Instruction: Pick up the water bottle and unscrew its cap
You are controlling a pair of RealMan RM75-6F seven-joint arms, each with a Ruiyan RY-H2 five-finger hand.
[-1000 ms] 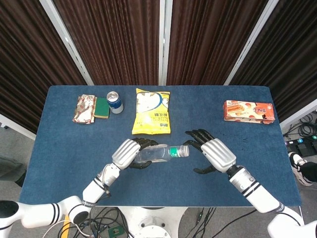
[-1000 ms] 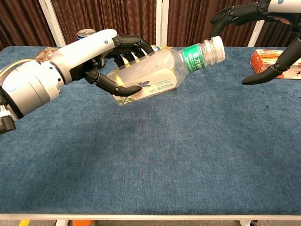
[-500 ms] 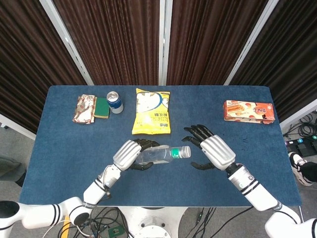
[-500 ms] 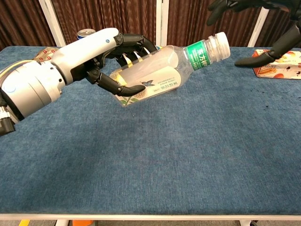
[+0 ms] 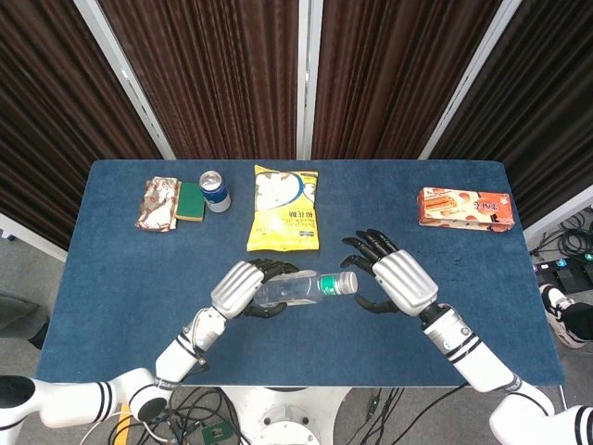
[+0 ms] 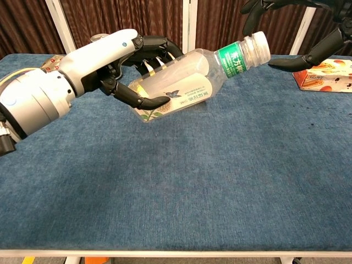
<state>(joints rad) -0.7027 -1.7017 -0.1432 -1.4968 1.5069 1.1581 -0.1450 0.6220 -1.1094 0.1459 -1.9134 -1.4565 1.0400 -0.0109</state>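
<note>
Holding the water bottle tilted above mid-frame bench, left robot hand presents its cap; right robot hand, spread and apparently not touching, flanks it

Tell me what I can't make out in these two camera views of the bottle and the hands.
- Right hand: the chest view's top edge cuts it off, only dark fingertips show; whether they touch the cap is unclear.
- Water bottle: the left hand covers its base in the head view.
- Bottle label print: too small in both views.
- Soda can: almost wholly hidden behind the left hand in the chest view.
</note>
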